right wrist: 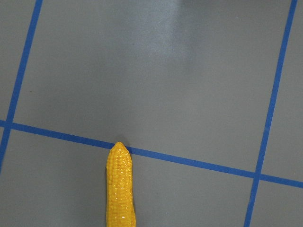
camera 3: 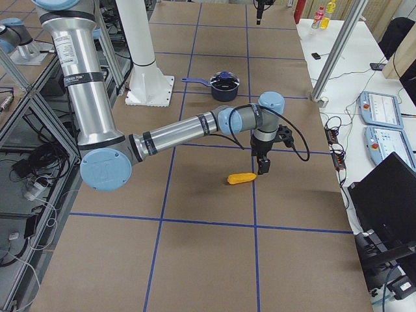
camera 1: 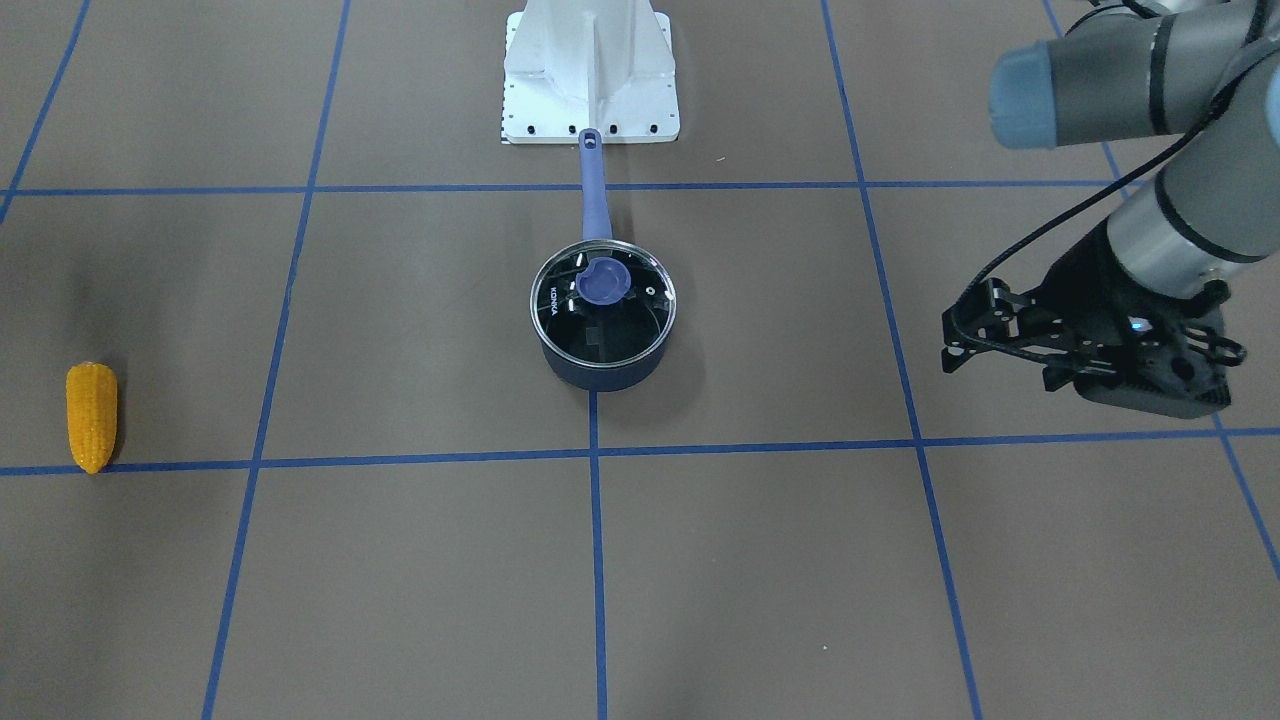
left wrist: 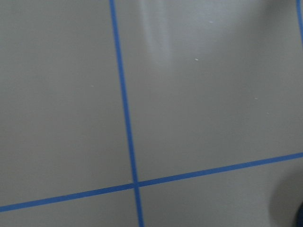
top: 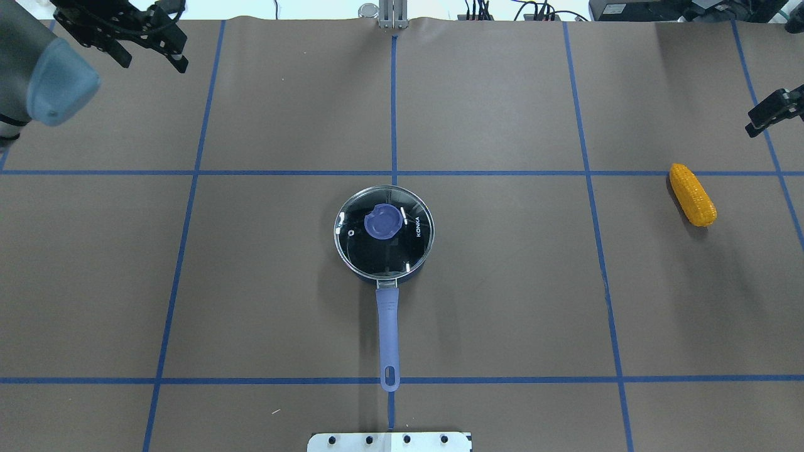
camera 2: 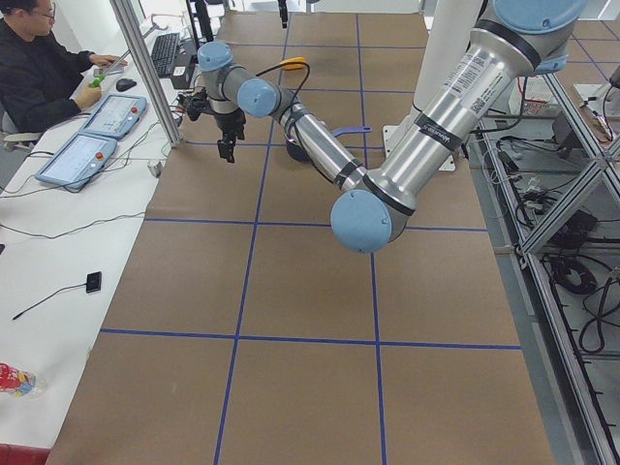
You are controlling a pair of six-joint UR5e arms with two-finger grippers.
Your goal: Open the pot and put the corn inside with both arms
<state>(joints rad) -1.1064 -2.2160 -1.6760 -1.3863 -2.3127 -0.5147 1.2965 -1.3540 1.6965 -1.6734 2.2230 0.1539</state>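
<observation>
The pot (top: 384, 267) stands at the table's middle with its glass lid (top: 352, 248) on. Its blue knob (top: 383, 221) faces up and its long handle (top: 388, 326) points toward the robot base. It also shows in the front view (camera 1: 603, 370). The corn (top: 692, 194) lies on the table far to the robot's right, and also shows in the front view (camera 1: 91, 415) and the right wrist view (right wrist: 120, 189). My left gripper (top: 151, 63) is open and empty, raised over the far left of the table. My right gripper (top: 754, 125) hovers just beyond the corn. It is open and empty.
The white robot base (camera 1: 590, 90) stands behind the pot's handle. Blue tape lines (top: 394, 172) form a grid on the brown table. An operator (camera 2: 39, 68) sits at a side desk with tablets, off the table's far edge.
</observation>
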